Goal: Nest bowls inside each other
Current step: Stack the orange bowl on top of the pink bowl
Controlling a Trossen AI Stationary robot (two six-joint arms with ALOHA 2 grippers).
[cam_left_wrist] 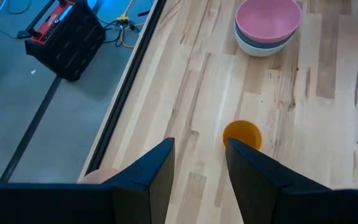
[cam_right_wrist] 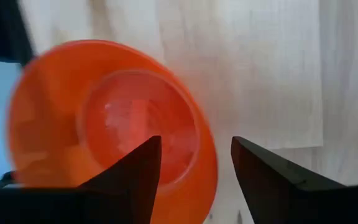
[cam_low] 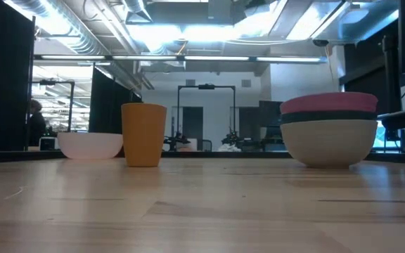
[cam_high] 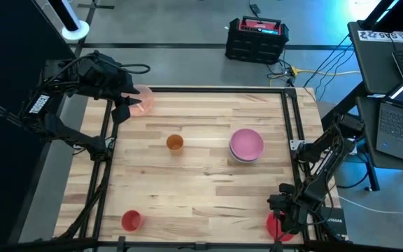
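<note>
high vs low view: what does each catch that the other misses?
Only the high view: both arms, the left gripper held high above the table, the right gripper over the red plastic bowl at the near right edge, and a small red plastic cup near left.

Only the low view: the stack's layers, mauve-pink over dark teal over pale white.

Both: the orange plastic cup, the light pink plastic bowl, the bowl stack, the wooden table.

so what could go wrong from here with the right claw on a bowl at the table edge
1. The red bowl sits at the table's near right corner; the right claw straddling its rim could tip or push it off.
2. The light pink bowl lies by the far left edge, so the left claw might nudge it if lowered there.
</note>
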